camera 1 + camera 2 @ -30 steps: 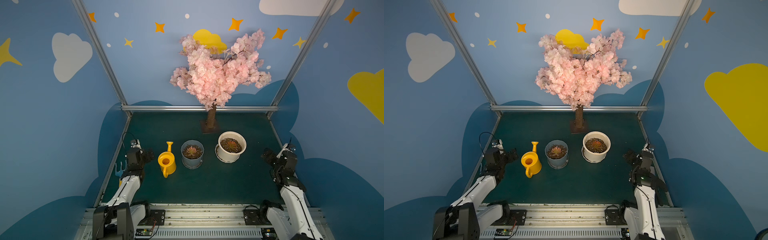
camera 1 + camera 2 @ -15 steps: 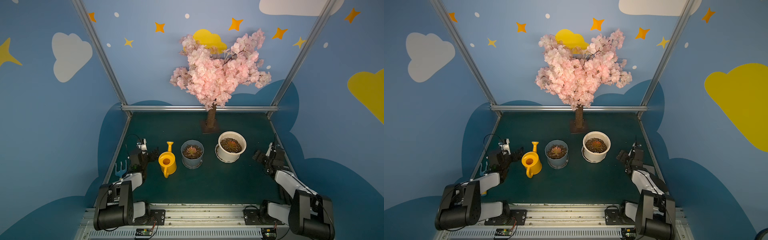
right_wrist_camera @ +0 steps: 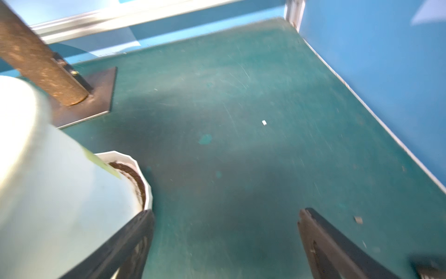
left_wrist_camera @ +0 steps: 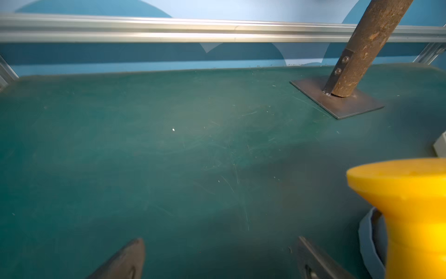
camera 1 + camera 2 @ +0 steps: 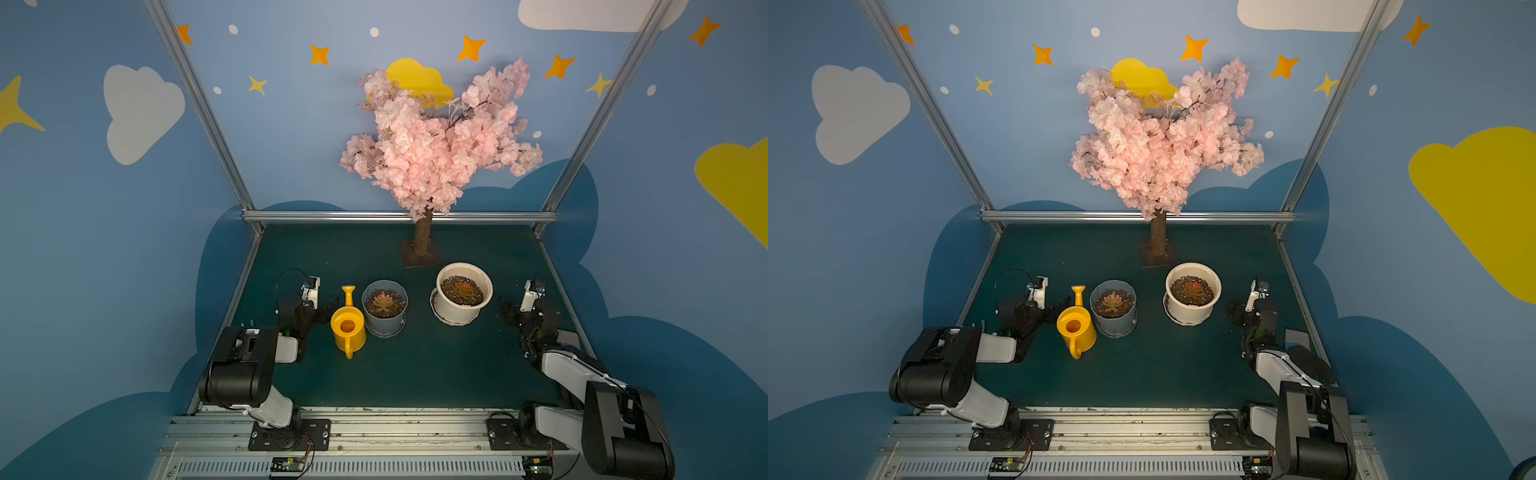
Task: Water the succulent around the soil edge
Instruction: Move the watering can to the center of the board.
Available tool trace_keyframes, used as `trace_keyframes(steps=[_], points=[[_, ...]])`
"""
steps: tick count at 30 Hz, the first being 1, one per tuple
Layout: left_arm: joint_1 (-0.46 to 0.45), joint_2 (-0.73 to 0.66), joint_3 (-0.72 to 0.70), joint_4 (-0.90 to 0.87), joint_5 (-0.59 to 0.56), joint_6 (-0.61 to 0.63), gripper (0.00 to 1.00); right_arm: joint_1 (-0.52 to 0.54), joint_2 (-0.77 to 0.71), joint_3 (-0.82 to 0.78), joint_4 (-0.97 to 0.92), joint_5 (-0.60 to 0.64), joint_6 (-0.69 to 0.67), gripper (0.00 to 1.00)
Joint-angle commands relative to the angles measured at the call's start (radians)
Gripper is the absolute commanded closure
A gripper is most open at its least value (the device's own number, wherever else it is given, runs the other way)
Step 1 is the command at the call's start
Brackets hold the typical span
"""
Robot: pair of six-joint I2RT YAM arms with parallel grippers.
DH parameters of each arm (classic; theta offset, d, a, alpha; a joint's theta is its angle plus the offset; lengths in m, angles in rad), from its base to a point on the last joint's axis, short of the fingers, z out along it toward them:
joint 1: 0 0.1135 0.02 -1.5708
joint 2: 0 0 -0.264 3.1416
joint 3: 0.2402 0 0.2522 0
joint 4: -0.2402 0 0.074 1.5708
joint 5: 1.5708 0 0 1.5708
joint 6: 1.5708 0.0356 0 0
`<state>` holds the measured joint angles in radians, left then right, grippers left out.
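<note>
Your left hand (image 4: 220, 239) and right hand (image 3: 226, 211) are spread wide, holding nothing. The watering can (image 5: 348, 328) stands toward the surface's (image 5: 415, 374) left edge, beside the grey-potted succulent (image 5: 383, 302). Since a second ago both hands have dropped lower

Yellow watering can (image 5: 348, 329) upright, top open, spout to rear, handle to front. It sits just left of the grey-blue pot (image 5: 384, 326), nearly touching. Pink-green succulent (image 5: 382, 302) centred in dark soil, soil edge visible all round. 2nd succulent (image 5: 462, 287) in white pot (image 5: 457, 311), further right and apart, also upright.
</note>
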<state>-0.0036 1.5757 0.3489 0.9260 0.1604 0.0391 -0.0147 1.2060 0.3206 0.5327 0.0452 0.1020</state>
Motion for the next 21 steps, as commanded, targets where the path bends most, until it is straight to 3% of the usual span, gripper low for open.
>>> trace_keyframes(steps=[1, 7, 9, 21], points=[[-0.013, -0.006, 0.020, 0.006, -0.036, 0.032, 0.00, 0.049, 0.074, -0.020, 0.212, 0.038, -0.087, 0.02], [-0.015, -0.006, 0.024, -0.003, 0.005, 0.050, 0.00, 0.093, 0.263, 0.092, 0.183, 0.079, -0.177, 0.02], [-0.015, -0.006, 0.025, -0.002, 0.007, 0.049, 0.00, 0.077, 0.257, 0.135, 0.077, 0.066, -0.172, 0.02], [-0.016, -0.003, 0.030, -0.008, 0.004, 0.050, 0.00, 0.051, 0.266, 0.151, 0.057, 0.058, -0.138, 0.02]])
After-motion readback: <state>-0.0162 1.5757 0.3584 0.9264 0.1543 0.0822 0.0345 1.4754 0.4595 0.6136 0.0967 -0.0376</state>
